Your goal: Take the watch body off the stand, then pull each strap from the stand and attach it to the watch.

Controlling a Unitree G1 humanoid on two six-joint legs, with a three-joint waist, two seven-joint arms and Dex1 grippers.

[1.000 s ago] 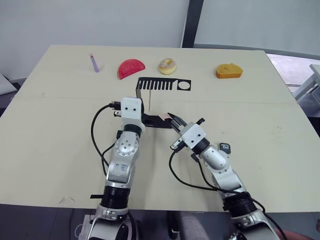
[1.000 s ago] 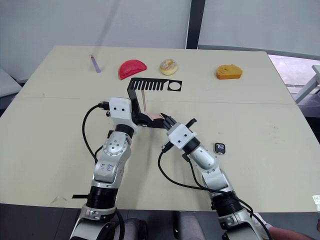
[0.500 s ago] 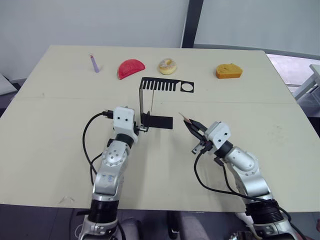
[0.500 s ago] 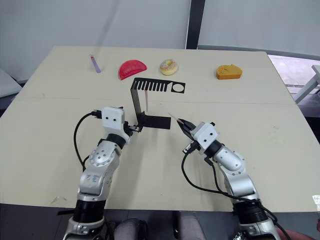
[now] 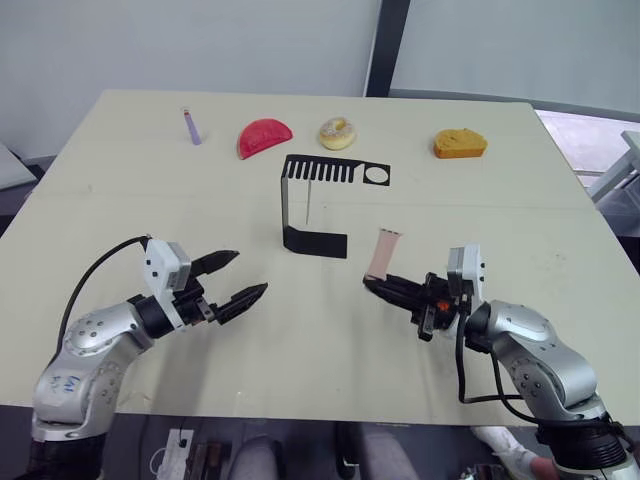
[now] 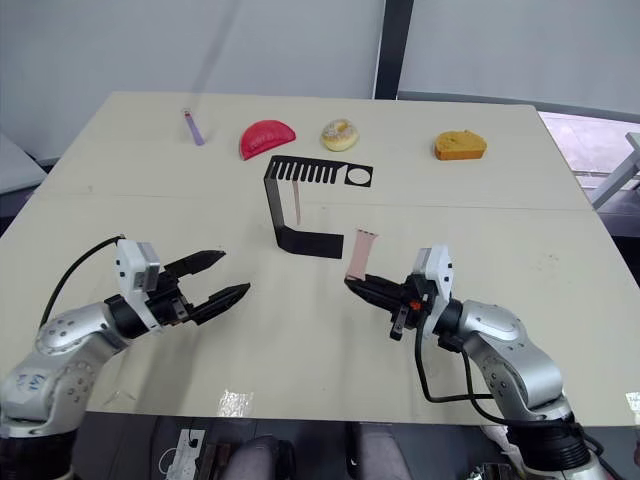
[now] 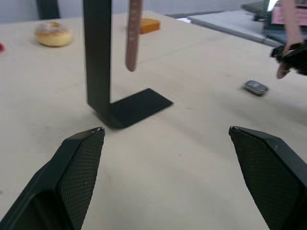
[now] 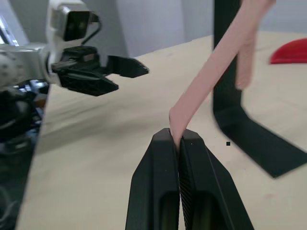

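Note:
The black stand (image 5: 291, 205) is upright mid-table, with one pale pink strap (image 7: 133, 33) still hanging from its slotted top plate (image 5: 333, 170). To the stand's right, low over the table, my right gripper (image 5: 371, 285) is shut on the lower end of the other strap (image 5: 385, 254), which rises clear of the stand. Well left of the stand, my left gripper (image 5: 250, 272) is open, with nothing between its fingers. The watch body (image 7: 254, 86) lies on the table to the right of the stand's base, near the right gripper.
Along the far edge lie a purple stick (image 5: 191, 126), a red half-round piece (image 5: 264, 137), a doughnut (image 5: 336, 131) and an orange bread-like piece (image 5: 460, 143). Cables trail from both wrists.
Both grippers have left the stand's base. The left one opened and drew back to the left. The right one swung right with a strap, which is now off the stand.

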